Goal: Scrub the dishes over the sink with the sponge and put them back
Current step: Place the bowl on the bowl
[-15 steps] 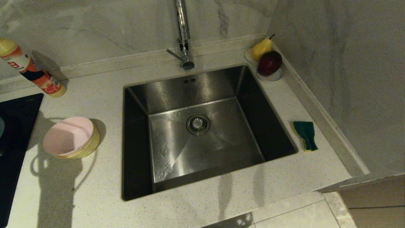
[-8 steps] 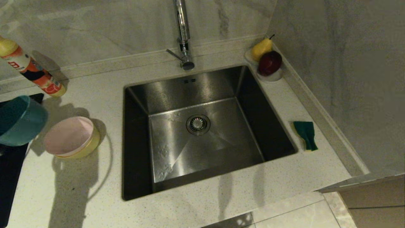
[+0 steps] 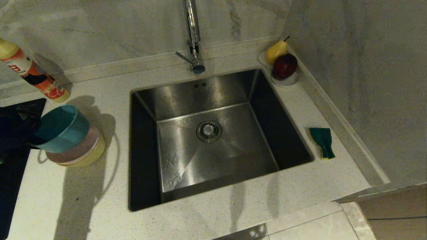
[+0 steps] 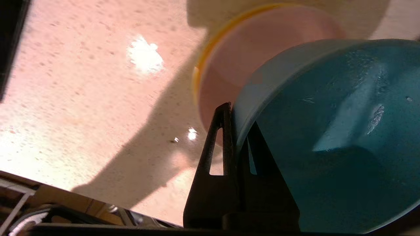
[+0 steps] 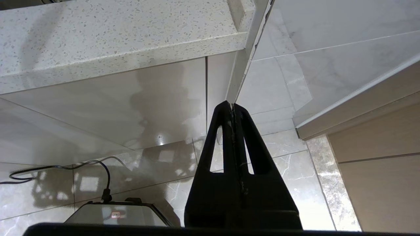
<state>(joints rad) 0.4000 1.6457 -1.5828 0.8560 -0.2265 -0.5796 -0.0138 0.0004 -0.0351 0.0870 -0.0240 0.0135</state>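
Clamping the rim of the light blue bowl point(image 3: 61, 128), the left gripper point(image 4: 234, 131) is holding it tilted just above the pink bowl point(image 3: 75, 151), which is sitting nested in the yellow bowl point(image 3: 88, 156) on the counter point(image 3: 213, 220). Judging from this, the blue bowl is going back onto its stack, so one dish looks nearly finished, while the pink and yellow ones are probably waiting their turn. Beyond the gripper, across the sink point(image 3: 206, 133), the sponge point(image 3: 322, 141) is lying on the far counter edge, well apart from the bowls. The tap point(image 3: 193, 36) is standing behind the basin, a small white dish of fruit point(image 3: 282, 61) is sitting in the corner, and a bottle point(image 3: 31, 75) is leaning near the stack. Nothing is blocking the drop except the pink rim directly below. The right gripper point(image 5: 233, 108) is hanging parked in front of the counter, its fingers pressed together on nothing.
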